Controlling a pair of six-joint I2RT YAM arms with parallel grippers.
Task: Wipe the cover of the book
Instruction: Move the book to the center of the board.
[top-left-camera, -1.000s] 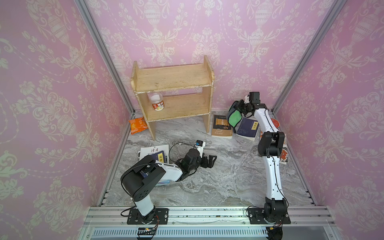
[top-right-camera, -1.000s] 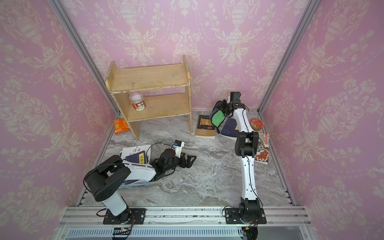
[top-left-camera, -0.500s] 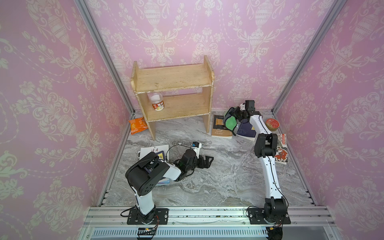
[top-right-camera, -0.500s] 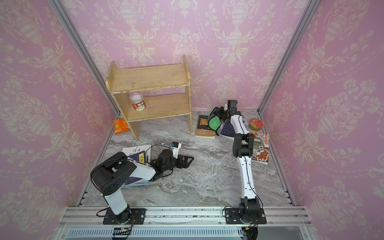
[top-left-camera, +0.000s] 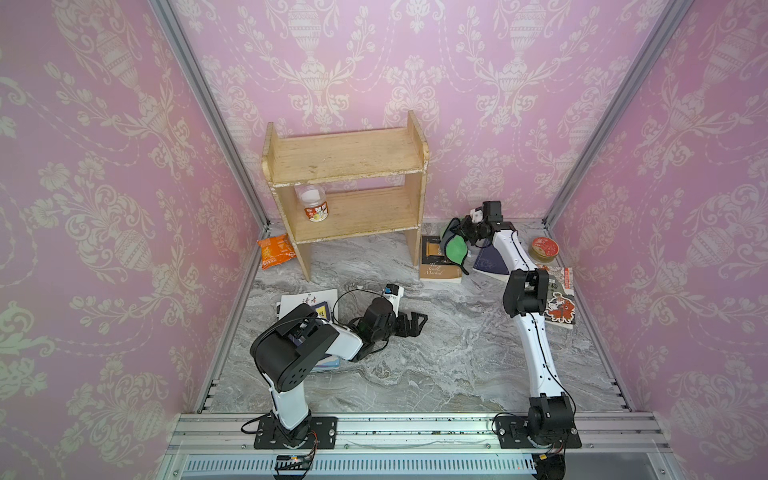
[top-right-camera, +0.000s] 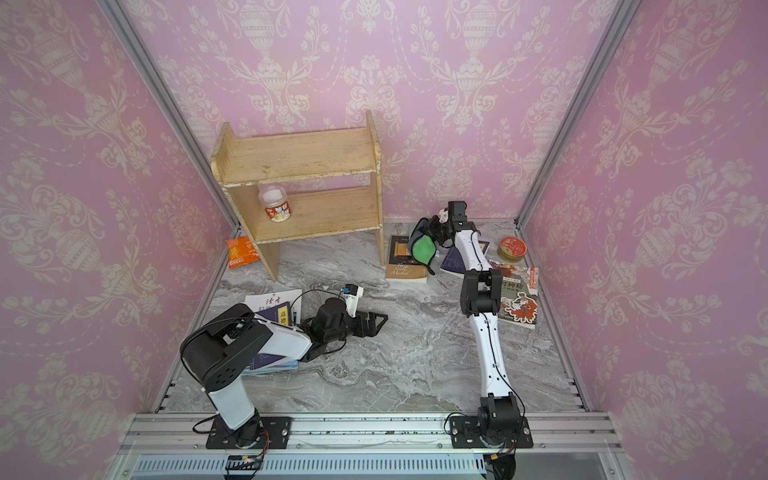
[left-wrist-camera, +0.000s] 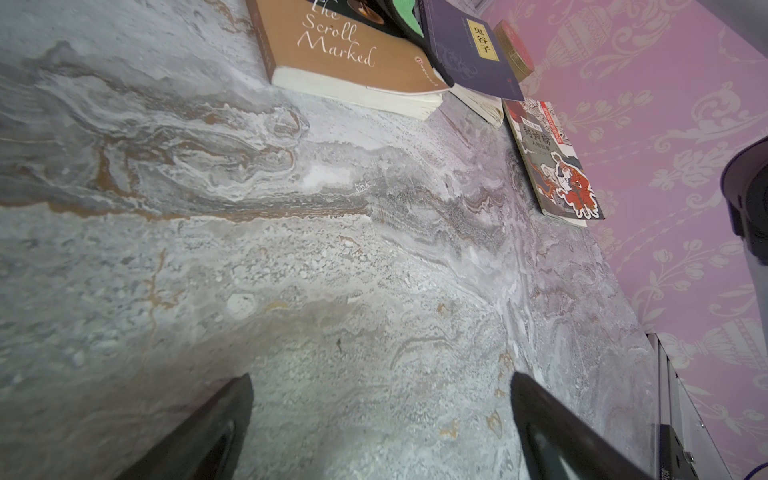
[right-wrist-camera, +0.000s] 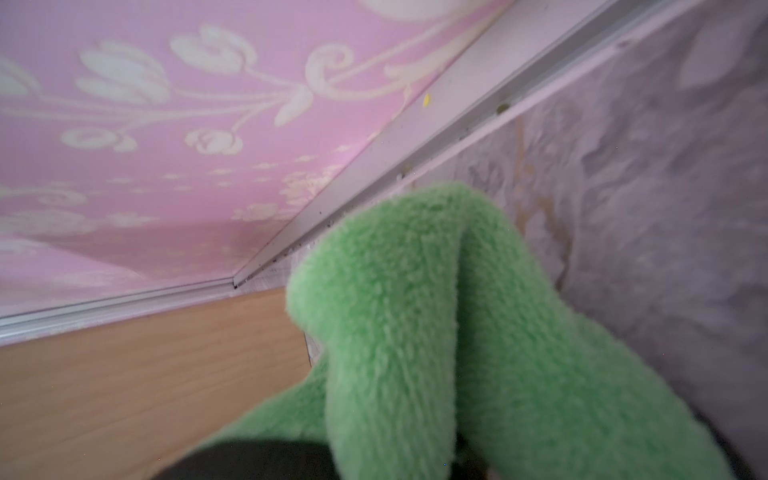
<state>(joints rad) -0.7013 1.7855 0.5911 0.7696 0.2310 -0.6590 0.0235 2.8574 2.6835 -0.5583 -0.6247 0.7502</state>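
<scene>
A: Where is the book (top-left-camera: 437, 270) at this moment?

B: It lies flat on the table (top-left-camera: 436, 365), close to the far edge and just right of the middle. The right leg of the shelf (top-left-camera: 345, 158) is just beside it on one side, and a purple book (top-left-camera: 490, 262) on the other.

A: Which arm is nearer to it?

B: The right one, clearly. The right gripper (top-left-camera: 464, 232) hangs over the far end of the book, with its fingers closed on a green cloth (top-left-camera: 455, 248). The cloth hangs down over the far right part of the cover. I cannot tell if it really presses on the cover.

A: And the left gripper (top-left-camera: 415, 326)?

B: It is low over the middle of the table, well apart from the book. Its fingers are wide open and nothing is between them.

A: How does the book lie, compared with the fingers that hold the cloth?

B: Its long axis runs from the far edge toward the near edge, and the end with the title points to the near edge. So the bare part of the cover lies from the fingers toward the near edge. I think the stroke should go along this axis, toward the title.
</scene>
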